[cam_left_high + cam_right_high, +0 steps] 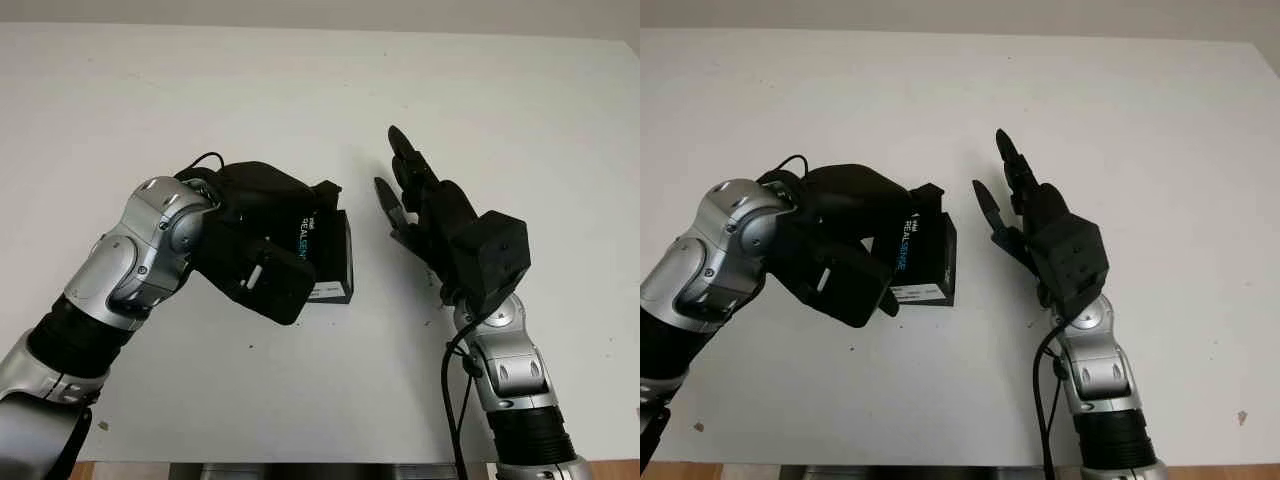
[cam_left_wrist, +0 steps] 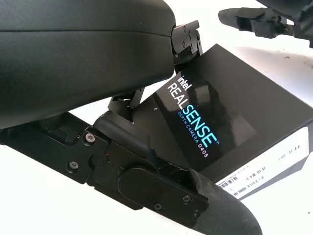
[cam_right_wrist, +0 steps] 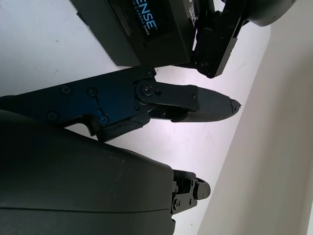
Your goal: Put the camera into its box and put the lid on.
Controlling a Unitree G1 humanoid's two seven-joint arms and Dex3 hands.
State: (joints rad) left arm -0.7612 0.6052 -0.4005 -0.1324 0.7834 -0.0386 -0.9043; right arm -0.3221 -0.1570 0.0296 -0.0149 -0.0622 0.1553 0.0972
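Black printed cardboard marks the box (image 1: 330,255), a closed carton lettered as a depth camera package, seen lying on the white surface (image 1: 300,80) under and partly inside the left hand (image 1: 262,240). The left hand is curled over the box: one finger (image 2: 166,186) lies over the unlabelled edge nearest the palm, and another fingertip (image 2: 186,41) is hooked over the far corner, as shown in the left wrist view. The lid appears to be seated, though the seam is not clearly seen. No loose camera is seen on the surface; whether it is inside the box cannot be told. The right hand (image 1: 425,205) is held open just beside the box, on the side away from the left palm, with a gap of bare surface between its fingers (image 3: 195,103) and the carton; nothing is held by it. The box is judged light and stiff, with smooth, probably slippery printed faces and crushable walls, so a moderate squeeze across opposite side faces is thought best, rather than pressure on the broad top. A telescoping lid is likely to slide off if only the upper shell is lifted, so both shells should be taken hold of low on the sides. The task is judged near its end, if the camera is indeed inside.
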